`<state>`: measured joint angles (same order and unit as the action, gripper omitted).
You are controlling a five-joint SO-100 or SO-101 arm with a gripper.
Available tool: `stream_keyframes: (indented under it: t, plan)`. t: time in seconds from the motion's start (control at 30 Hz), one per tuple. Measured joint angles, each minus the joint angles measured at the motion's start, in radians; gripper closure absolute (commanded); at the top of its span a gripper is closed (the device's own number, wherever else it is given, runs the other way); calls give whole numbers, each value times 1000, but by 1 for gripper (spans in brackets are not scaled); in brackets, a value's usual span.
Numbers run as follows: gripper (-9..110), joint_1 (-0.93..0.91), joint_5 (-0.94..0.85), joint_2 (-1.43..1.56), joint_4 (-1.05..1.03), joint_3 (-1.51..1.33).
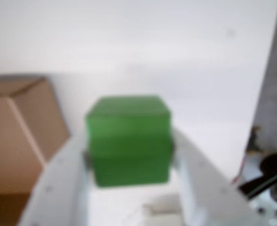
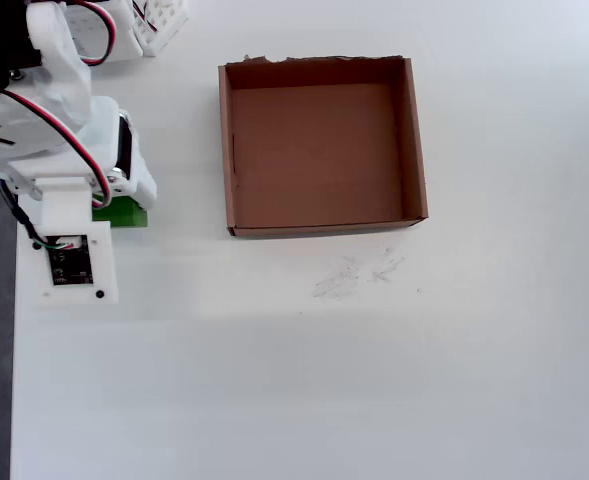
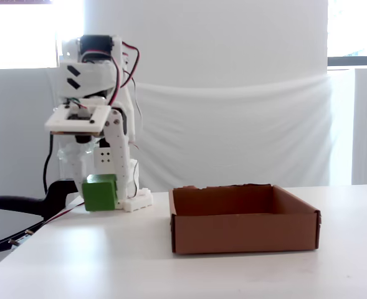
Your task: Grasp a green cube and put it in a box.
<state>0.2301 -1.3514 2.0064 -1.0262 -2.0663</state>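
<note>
Wrist view rode just behind the claw (image 1: 129,155), looking out along its white fingers (image 1: 63,188) at very close range, blurred; the green cube (image 1: 129,139) filled the centre and a corner of the box (image 1: 20,122) showed at the left edge.

Overhead view looked straight down on the tabletop (image 2: 374,380) from well above. The box (image 2: 414,140) sat upper centre, with the arm (image 2: 64,130) left of it at the frame's edge.

Fixed view stood low, near tabletop (image 3: 108,255) level, facing the box (image 3: 242,233) side-on, the arm (image 3: 93,112) left of it and a white backdrop (image 3: 233,124) behind.

All three views shared the box and cube.
</note>
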Motion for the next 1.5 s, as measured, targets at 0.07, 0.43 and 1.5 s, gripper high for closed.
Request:
stream_keyframes:
  t: [0.07,0.43,1.5]
  plan:
    - [87,92,132,-23,-18,80]
    - [87,428,485,-35,28,98]
    - [74,703,545,-150,247,-232]
